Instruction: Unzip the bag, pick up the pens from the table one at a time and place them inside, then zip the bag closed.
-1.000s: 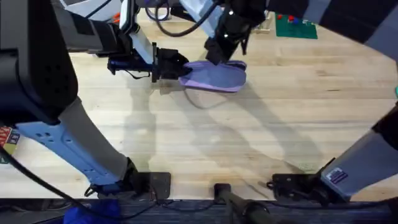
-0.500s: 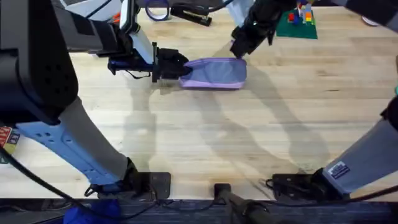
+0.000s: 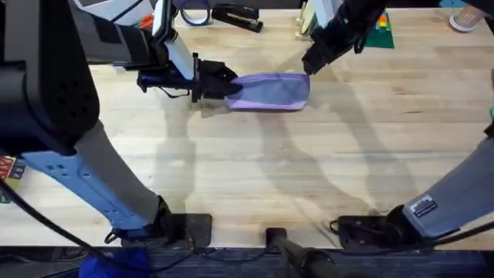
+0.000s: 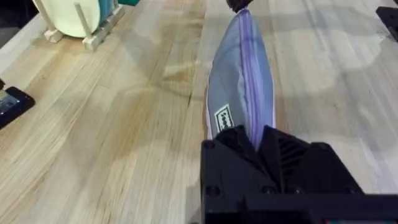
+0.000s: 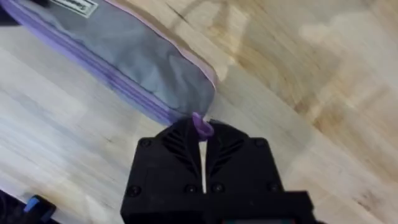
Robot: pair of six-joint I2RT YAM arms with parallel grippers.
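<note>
Pale plank table (image 3: 324, 170) carries the bag (image 3: 270, 91); left gripper (image 4: 258, 140) clamps its end, while right gripper (image 5: 202, 134) pinches the purple zipper pull (image 5: 201, 125), seen from its wrist.

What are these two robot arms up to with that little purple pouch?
They are working on a small lavender-and-grey soft pencil pouch lying on the light wooden table. The left hand pinches one end of the pouch to steady it. The right hand grips the purple zipper tab at the other end. The zipper looks closed along its length.
</note>
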